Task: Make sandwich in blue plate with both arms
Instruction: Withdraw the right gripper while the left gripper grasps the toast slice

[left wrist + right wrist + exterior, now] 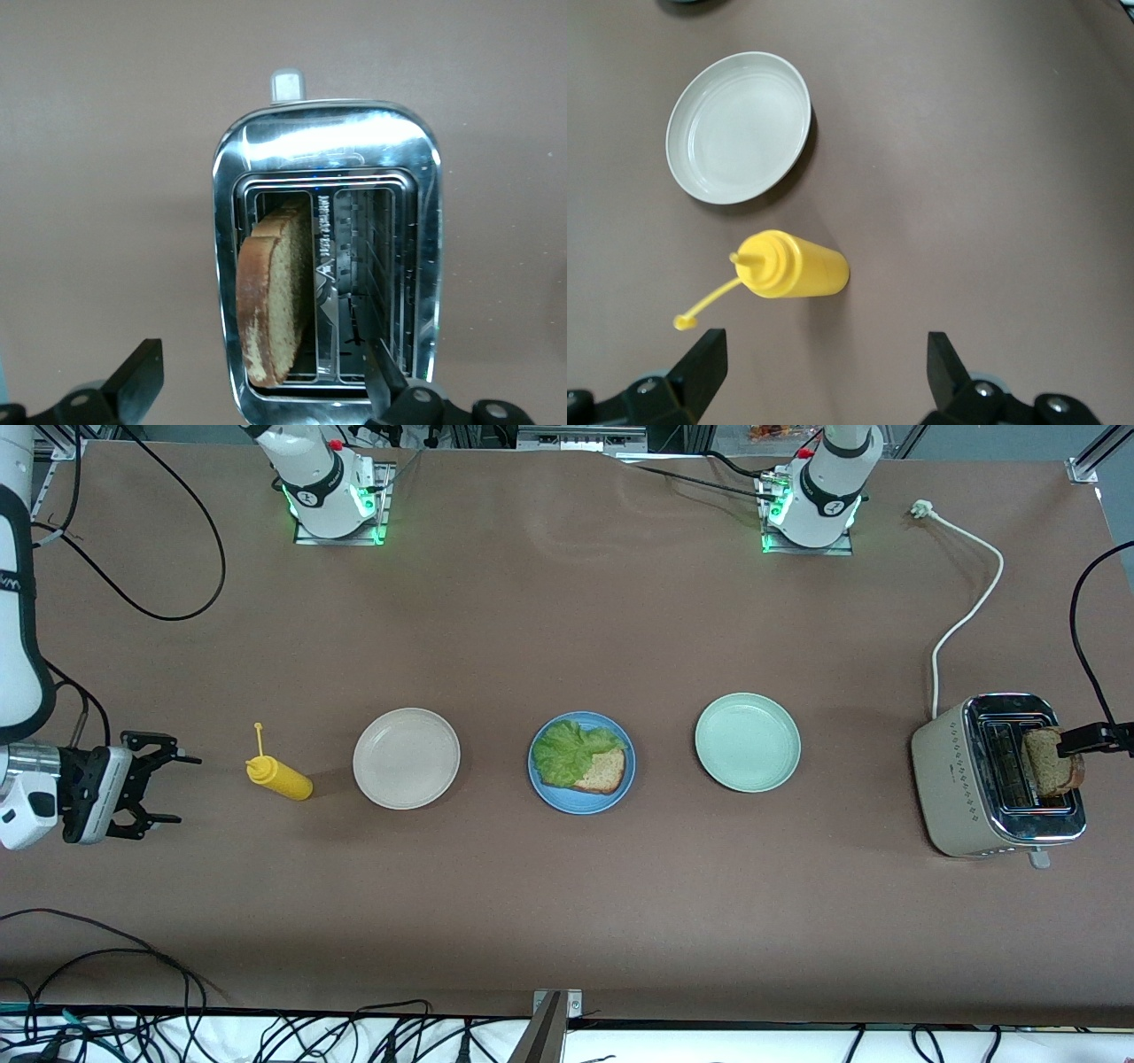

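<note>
On the brown counter [567, 903], the blue plate [582, 802] sits in the middle of a row of three plates and holds one slice of brown bread [602, 772] with a ruffled green lettuce leaf [571, 749] lying partly over it; no second slice covers it. The cream-white plate [406, 758] stands beside it toward the right arm's end, the pale mint-green plate [747, 742] toward the left arm's end. A yellow squeeze bottle [278, 777] stands near the cream-white plate, toward the right arm's end. At the left arm's end, a beige and chrome toaster [952, 779] has a second bread slice [276, 297] standing upright in one slot, the other slot bare. The left gripper [266, 381] hangs over the toaster with its fingers [137, 376] spread wide, one to each side of that slice, gripping nothing. The right gripper [168, 788] waits above the counter by the squeeze bottle, its fingers [704, 363] spread apart and empty.
</note>
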`<state>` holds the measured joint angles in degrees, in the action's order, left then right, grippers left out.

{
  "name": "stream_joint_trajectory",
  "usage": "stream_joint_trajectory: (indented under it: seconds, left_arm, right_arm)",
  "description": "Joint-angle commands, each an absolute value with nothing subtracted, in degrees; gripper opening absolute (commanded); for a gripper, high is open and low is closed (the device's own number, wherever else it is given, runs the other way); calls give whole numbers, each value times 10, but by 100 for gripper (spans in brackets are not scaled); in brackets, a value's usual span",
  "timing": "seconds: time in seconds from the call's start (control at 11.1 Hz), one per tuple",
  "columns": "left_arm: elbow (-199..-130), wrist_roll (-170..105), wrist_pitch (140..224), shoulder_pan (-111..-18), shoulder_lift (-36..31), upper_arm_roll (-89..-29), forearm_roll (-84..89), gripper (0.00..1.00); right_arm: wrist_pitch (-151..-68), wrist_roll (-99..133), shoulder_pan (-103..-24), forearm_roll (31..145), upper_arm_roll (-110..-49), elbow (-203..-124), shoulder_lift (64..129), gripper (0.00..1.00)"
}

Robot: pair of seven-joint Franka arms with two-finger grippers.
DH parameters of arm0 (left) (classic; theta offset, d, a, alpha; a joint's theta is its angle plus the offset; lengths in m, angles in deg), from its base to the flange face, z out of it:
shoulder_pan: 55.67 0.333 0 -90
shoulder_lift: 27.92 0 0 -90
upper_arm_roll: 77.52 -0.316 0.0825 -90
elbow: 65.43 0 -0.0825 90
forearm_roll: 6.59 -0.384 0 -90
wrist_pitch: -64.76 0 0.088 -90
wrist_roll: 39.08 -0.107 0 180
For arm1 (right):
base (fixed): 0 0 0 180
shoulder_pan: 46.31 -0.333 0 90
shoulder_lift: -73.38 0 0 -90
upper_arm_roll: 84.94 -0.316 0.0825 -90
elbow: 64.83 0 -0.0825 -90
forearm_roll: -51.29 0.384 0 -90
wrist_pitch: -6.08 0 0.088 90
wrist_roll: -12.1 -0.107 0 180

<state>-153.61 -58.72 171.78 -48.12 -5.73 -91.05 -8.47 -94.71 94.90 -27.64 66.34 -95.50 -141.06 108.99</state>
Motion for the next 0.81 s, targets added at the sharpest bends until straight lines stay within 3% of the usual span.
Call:
stream_joint_trajectory:
  seconds: [0.0,0.54,0.63,0.72]
  left_arm:
    - [-1530,-606,1724,-478,-40,-911,-92,100]
    - [-1535,-605,1739,-468,-16,-911,-91,99]
    - [-1536,-606,1739,-468,-15,-911,-91,88]
    - [-1536,-606,1738,-469,-13,-911,-95,63]
  right_arm:
    - [-948,784,-307,624,-953,-1474,1006,100]
    - [-879,519,-348,591,-953,-1471,935,100]
    - [-863,519,-349,593,-951,-1462,934,100]
    - [-855,510,-348,592,-952,-1456,928,100]
